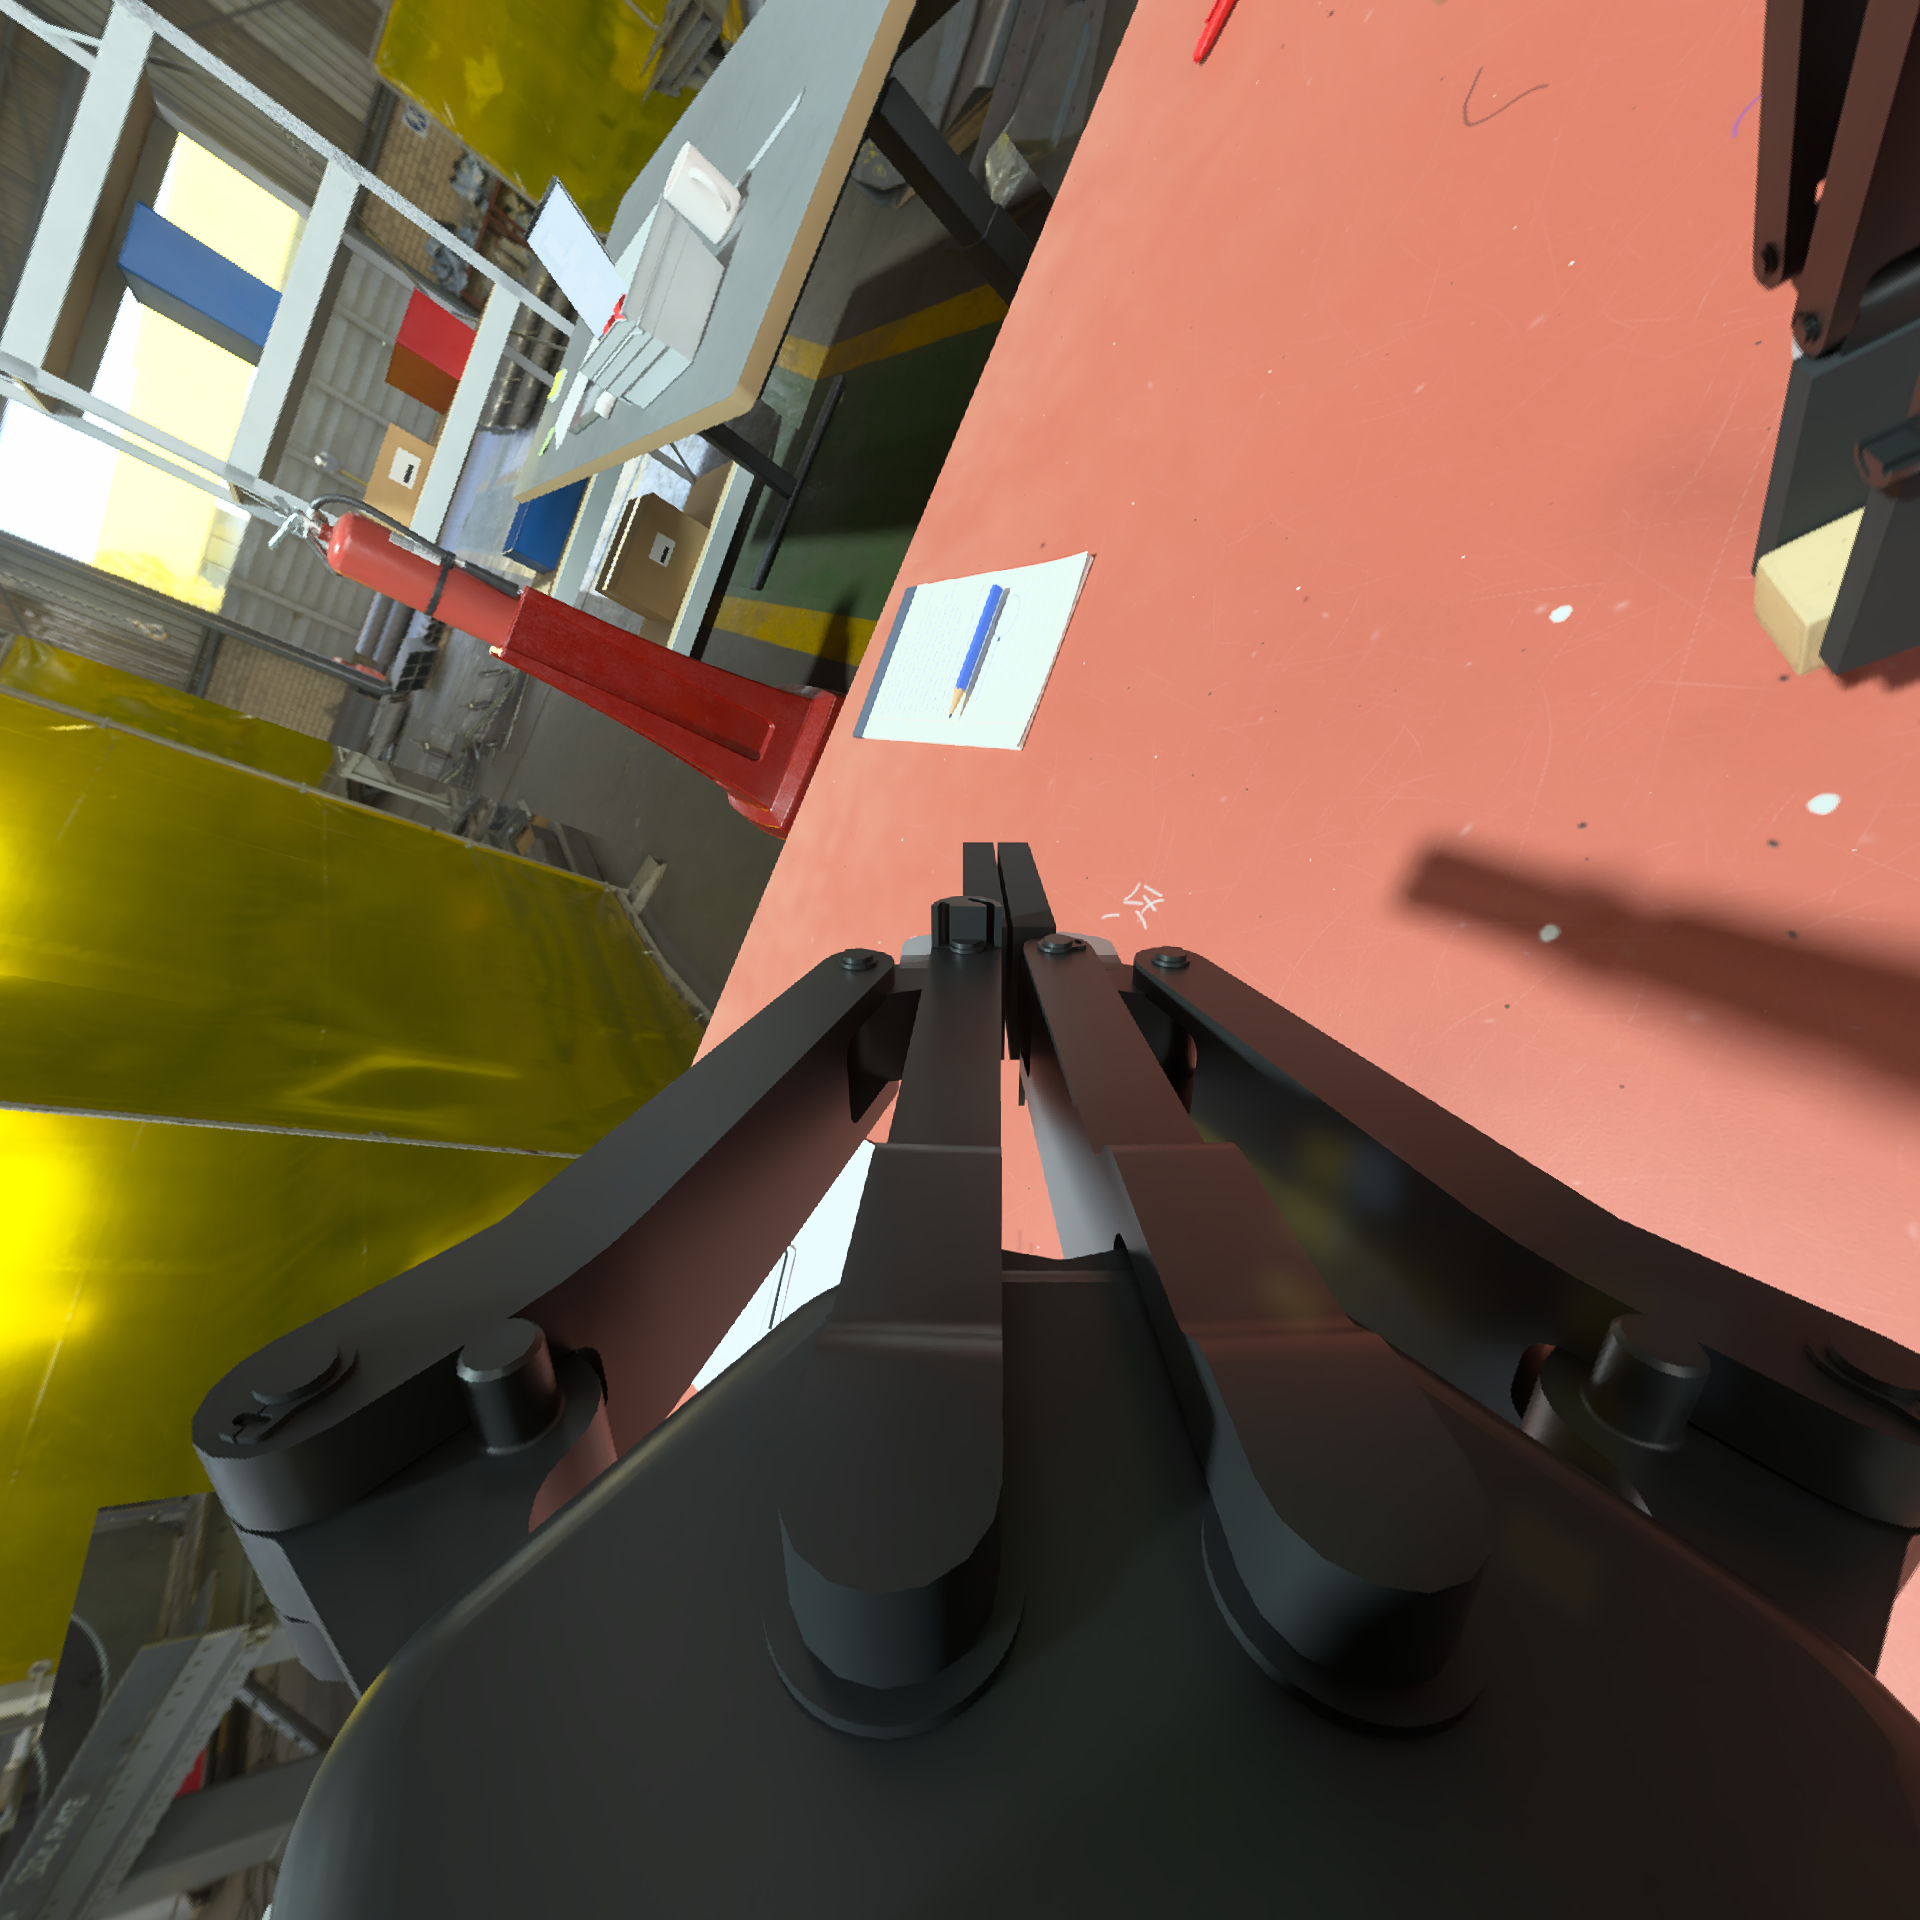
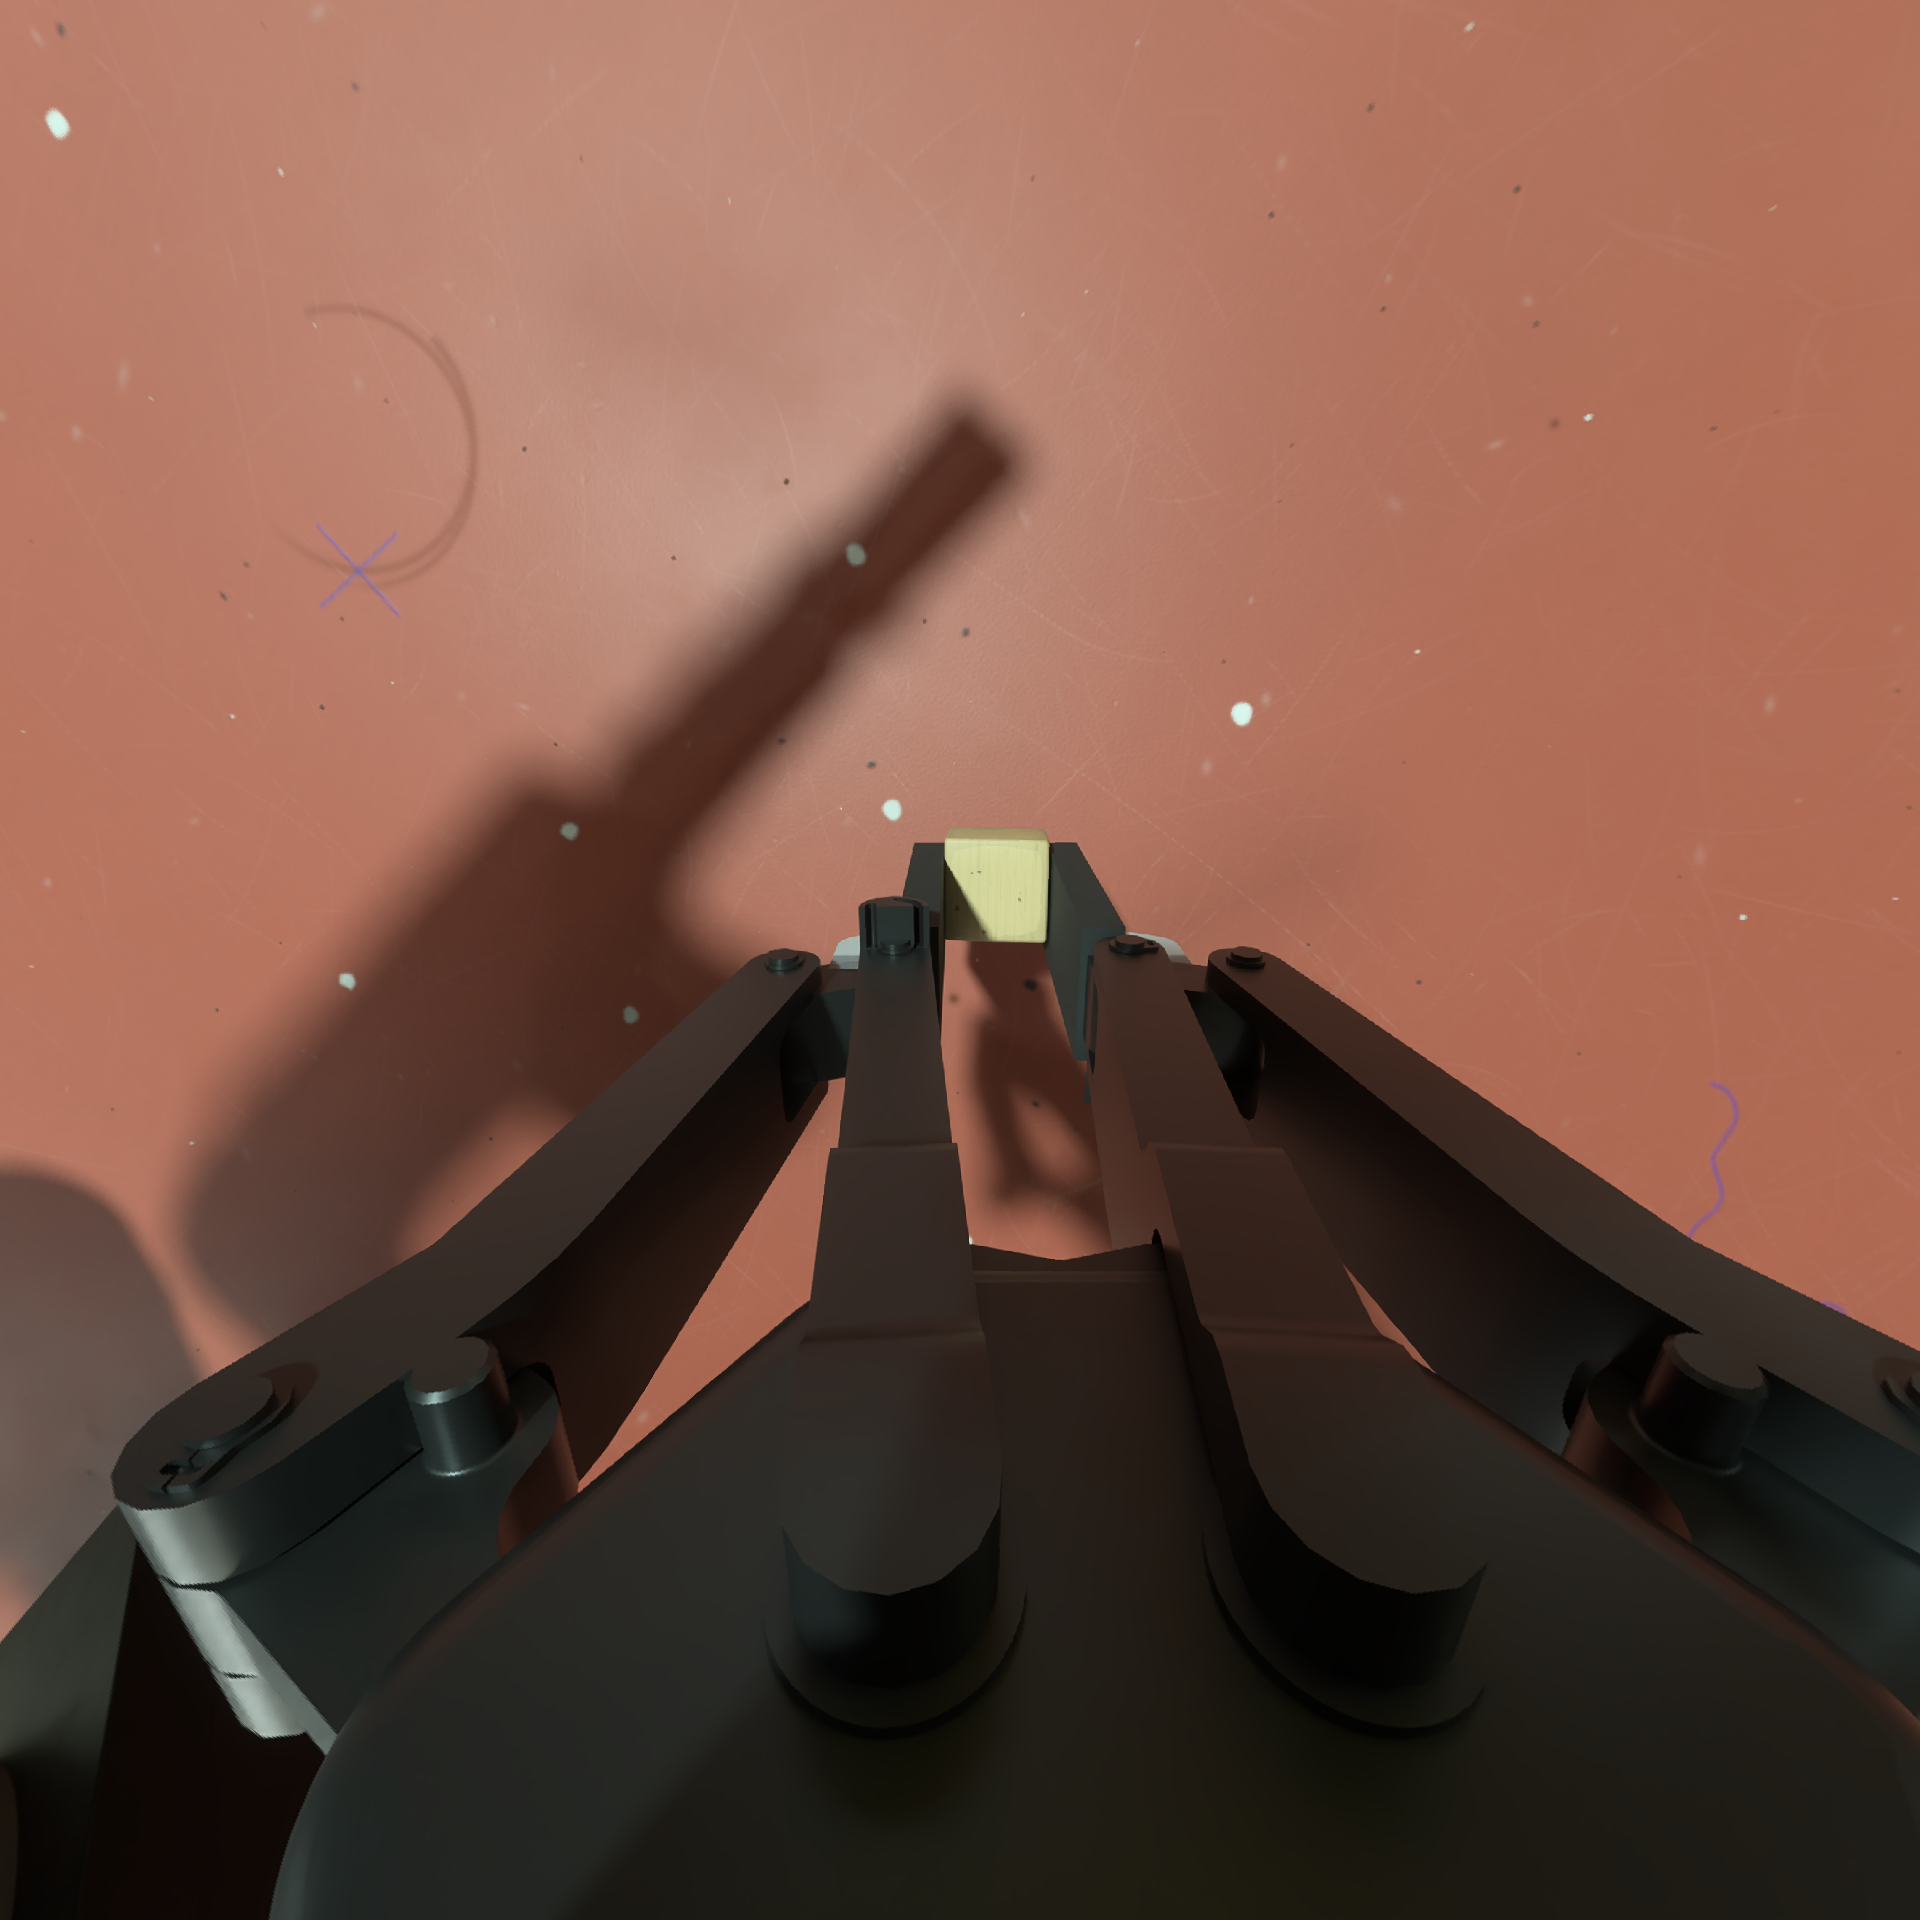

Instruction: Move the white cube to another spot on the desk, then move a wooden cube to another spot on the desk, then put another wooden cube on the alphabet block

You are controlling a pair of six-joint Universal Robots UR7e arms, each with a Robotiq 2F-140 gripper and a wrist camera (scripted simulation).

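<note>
My right gripper (image 2: 995, 883) is shut on a pale wooden cube (image 2: 995, 885) and holds it above the salmon desk (image 2: 1351, 416). The same gripper shows at the right edge of the left wrist view (image 1: 1839, 613), with the wooden cube (image 1: 1797, 597) between its fingers, off the desk. My left gripper (image 1: 1000, 868) is shut and empty, its fingertips pressed together above the desk (image 1: 1351, 520) near the desk's left edge. The white cube, the alphabet block and any other wooden cube are out of view.
A white notepad (image 1: 971, 655) with a blue pencil (image 1: 977, 649) on it lies near the desk's edge ahead of my left gripper. A red pen (image 1: 1210, 31) lies far off. Beyond the edge are a red stand (image 1: 665, 686), a grey table (image 1: 717, 270) and yellow curtains.
</note>
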